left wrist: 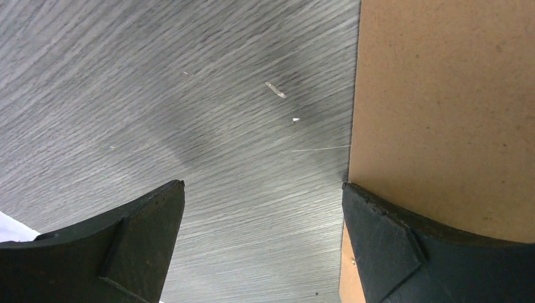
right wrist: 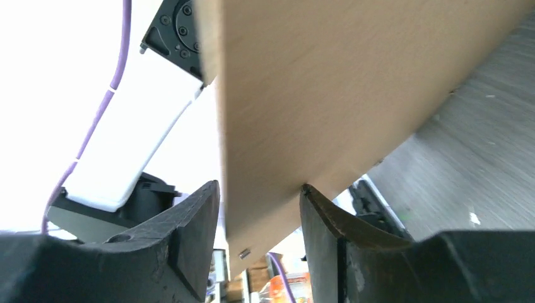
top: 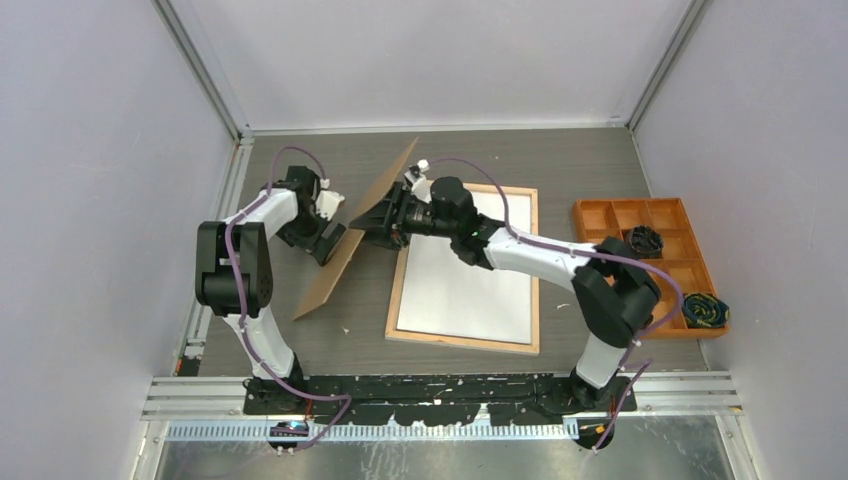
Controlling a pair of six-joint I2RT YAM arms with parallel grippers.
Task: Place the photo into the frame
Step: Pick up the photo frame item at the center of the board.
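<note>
1. Brown fibreboard, the board [top: 328, 278], was seen standing tilted on a long edge on the table [top: 560, 160], just left of the frame [top: 460, 342].
2. The frame was laid flat with its wood back up, its long axis running away from the bases with a slight skew.
3. A white sheet filling the frame was taken to be the photo [top: 465, 285], face down with its plain reverse showing. On that reading the photo was already placed, and fitting the backing was judged the step in hand.
4. The right gripper [right wrist: 260, 186] was found narrowed about halfway onto a corner of the board, both fingers still closing on it. The board was judged not yet to be held by this arm.
5. The left gripper [left wrist: 264, 184] was seen spread wide and holding nothing, with one finger against the board's edge and bare table between the jaws.
6. The board's long axis was seen running from near-left to far-right, turned somewhat off the frame's axis.
7. The frame lay to the right of the board, beneath the right forearm, so the right arm was judged the nearer. The left arm was placed on the board's side away from the frame.
8. The coming move was judged to call for the board to be tipped rightward and squared to the opening. A skewed board could be caught on the wood rim.
</note>
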